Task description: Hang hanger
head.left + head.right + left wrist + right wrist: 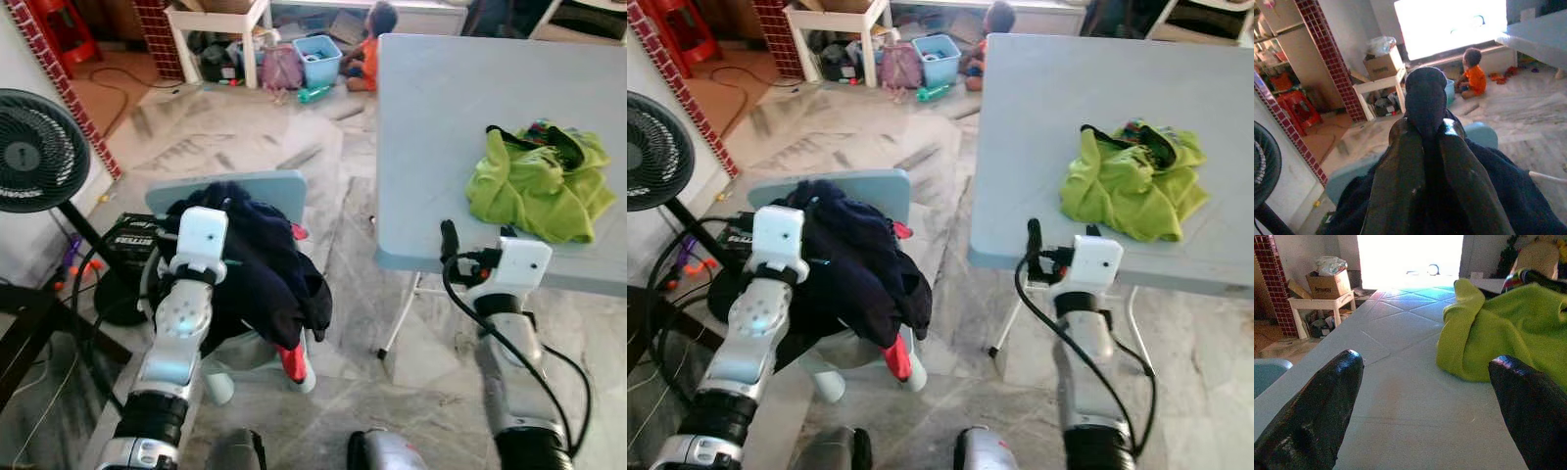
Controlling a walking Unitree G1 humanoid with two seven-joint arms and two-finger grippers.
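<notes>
Clenched on a fold of dark cloth, the left gripper (1425,142) sits at about 9 o'clock in the head views, buried in one heap of navy clothes (260,259) piled on a pale blue chair (279,186). Seen from the left wrist, its two black fingers (1396,176) press together around a bunched knob of the dark fabric. A red piece (292,362) pokes out at the lower edge of the heap. Whether a hanger lies inside this pile cannot be told.

At about 4 o'clock the right gripper (1425,396) hovers at the near edge of one light blue table (441,117), its two fingers (1317,401) spread wide and holding nothing. One lime green garment (534,181) lies crumpled on the tabletop ahead of it, toward 2 o'clock, with a dark strap across its top; the fingers are near it but not touching.

One black fan (34,152) stands at 9 o'clock beside the chair. At 12 o'clock, well apart, a person in an orange top (370,54) sits on the floor next to one blue bin (316,57) and a white bench (216,24).
</notes>
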